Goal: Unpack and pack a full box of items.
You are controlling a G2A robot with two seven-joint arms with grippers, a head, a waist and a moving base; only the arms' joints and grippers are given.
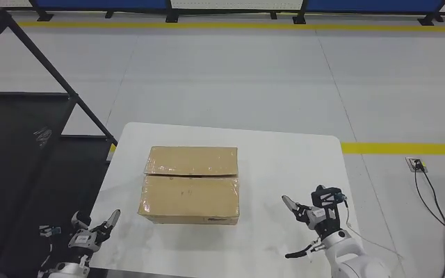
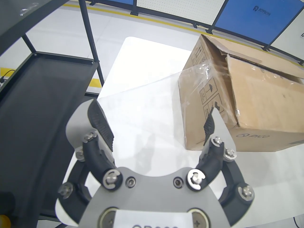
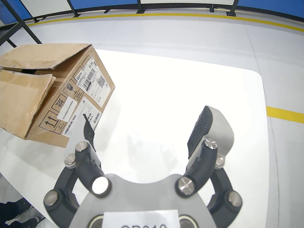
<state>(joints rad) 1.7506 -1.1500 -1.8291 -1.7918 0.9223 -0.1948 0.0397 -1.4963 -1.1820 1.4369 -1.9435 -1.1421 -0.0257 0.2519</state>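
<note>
Cardboard box (image 1: 191, 184), partly open, between left end effector (image 1: 95, 218) and right end effector (image 1: 293, 228), both spread, empty.

Bright even light, perhaps from overhead, white table (image 3: 166, 84) glaring, wrist views' edges bowed

Table (image 1: 292, 163) room either side of box (image 1: 191, 186), shelf rack (image 1: 38, 149) at left edge

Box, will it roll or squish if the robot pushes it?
Probably no rolling: the box sits flat on the table and would likely slide. Its flaps look creased and unsealed, so they would likely bend. The shiny tape on one corner may be slippery.
</note>
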